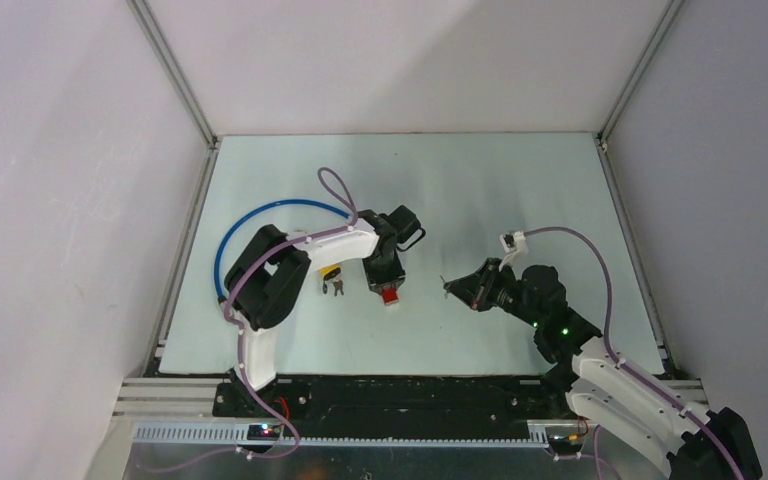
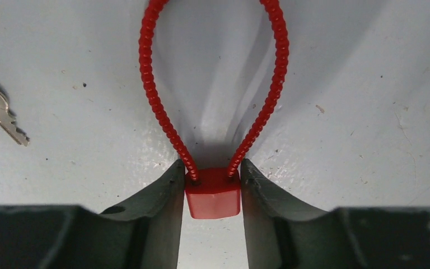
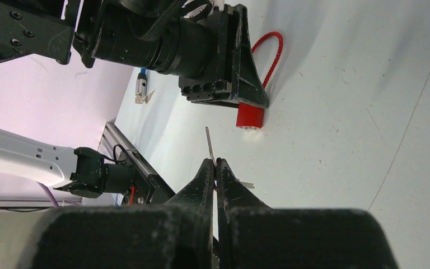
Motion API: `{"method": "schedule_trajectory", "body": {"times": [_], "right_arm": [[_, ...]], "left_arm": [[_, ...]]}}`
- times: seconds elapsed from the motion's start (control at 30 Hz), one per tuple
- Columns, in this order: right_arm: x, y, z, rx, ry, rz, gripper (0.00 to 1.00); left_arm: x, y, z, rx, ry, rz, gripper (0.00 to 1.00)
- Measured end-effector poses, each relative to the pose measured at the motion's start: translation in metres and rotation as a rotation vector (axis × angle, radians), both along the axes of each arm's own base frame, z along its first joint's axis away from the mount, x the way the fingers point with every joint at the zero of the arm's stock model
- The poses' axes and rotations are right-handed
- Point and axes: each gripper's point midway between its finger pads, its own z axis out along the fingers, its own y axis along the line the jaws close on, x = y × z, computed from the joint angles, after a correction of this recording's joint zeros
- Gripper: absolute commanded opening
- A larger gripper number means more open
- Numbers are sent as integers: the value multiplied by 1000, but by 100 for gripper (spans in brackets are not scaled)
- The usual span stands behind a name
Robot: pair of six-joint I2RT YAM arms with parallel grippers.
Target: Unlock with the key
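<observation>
Blue hose [image 1: 260, 215] arched over the left arm, at the left side of the pale table [image 1: 500, 190]. Just right of that arm's elbow, loose on the surface: spare keys [image 1: 335, 288], a small bunch, near the left gripper but apart from it, also showing at the left edge of the left wrist view. Next along, left gripper [image 2: 213, 185], pointed down at the table, jaws pinched from both sides on the lock [image 2: 213, 196], a small red block resting on the table left of centre. Out of the block's far face, a red beaded loop [image 2: 148, 84], both ends set into the body, stretched away across the table between the two finger lines. Black fingers [image 3: 241, 67] flanking the block in the left wrist view and hiding most of its sides, only the near end face exposed; keyhole too small to make out. Then a strip of table between lock and right arm. Further right, key [image 3: 209, 143], a thin metal blade, poking out of the right gripper [image 3: 216, 168], jaws shut tight on its head. Blade tip aimed wide of the lock's exposed end, near it but not touching.
</observation>
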Motion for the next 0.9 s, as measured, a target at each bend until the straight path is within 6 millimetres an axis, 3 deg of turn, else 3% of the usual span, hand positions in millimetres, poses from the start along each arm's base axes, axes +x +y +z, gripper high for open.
{"method": "schedule_trajectory", "body": {"times": [0.1, 0.13, 0.2, 0.37, 0.7, 0.9], "right_arm": [[-2, 1, -2, 9, -2, 11, 0], [-3, 2, -4, 15, -5, 15, 0], [-5, 5, -7, 20, -5, 26, 0], [-15, 19, -16, 17, 2, 69, 0], [-20, 41, -21, 9, -13, 85, 0], [-20, 50, -32, -22, -2, 79, 0]], "left_arm": [[2, 0, 1, -14, 4, 15, 26], [2, 0, 1, -15, 4, 19, 13], [3, 0, 2, -21, 3, 29, 2], [4, 0, 12, -61, -16, 54, 0], [10, -10, 101, -262, -176, 94, 0], [6, -16, 118, -327, -179, 105, 0]]}}
